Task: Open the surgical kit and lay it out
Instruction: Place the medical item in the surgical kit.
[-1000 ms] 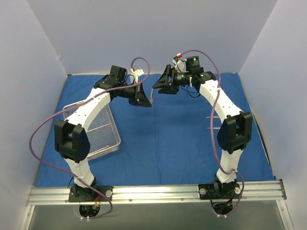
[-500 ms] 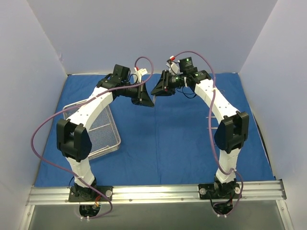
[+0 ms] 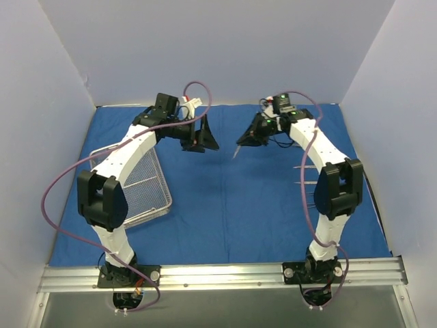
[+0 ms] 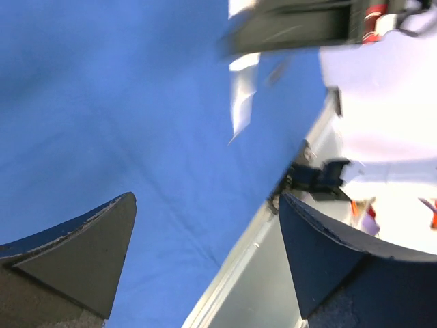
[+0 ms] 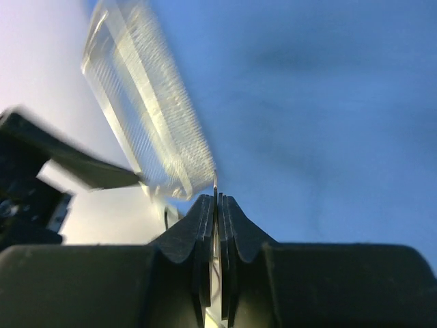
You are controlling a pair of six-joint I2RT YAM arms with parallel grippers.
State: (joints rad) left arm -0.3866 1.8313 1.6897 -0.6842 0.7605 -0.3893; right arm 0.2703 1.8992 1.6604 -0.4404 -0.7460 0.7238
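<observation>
The royal-blue cloth wrap (image 3: 232, 205) lies spread flat over the table. The silver wire-mesh tray (image 3: 140, 184) sits on its left side, partly under my left arm. My left gripper (image 3: 203, 138) hangs open above the cloth at the back centre, with nothing between its fingers (image 4: 102, 239). My right gripper (image 3: 246, 140) is shut on one thin silver instrument (image 3: 236, 152), whose tip points down and left. In the right wrist view that instrument (image 5: 216, 181) pokes out between the shut jaws. A few other instruments (image 3: 302, 179) lie on the cloth by the right arm.
Pale walls close in the table on the left, back and right. A metal rail (image 3: 225, 273) carrying both arm bases runs along the near edge. Purple cables loop off both arms above the cloth.
The two grippers met at the back centre. My left gripper opened and let go of the instrument; my right gripper shut on it and drew away to the right.
</observation>
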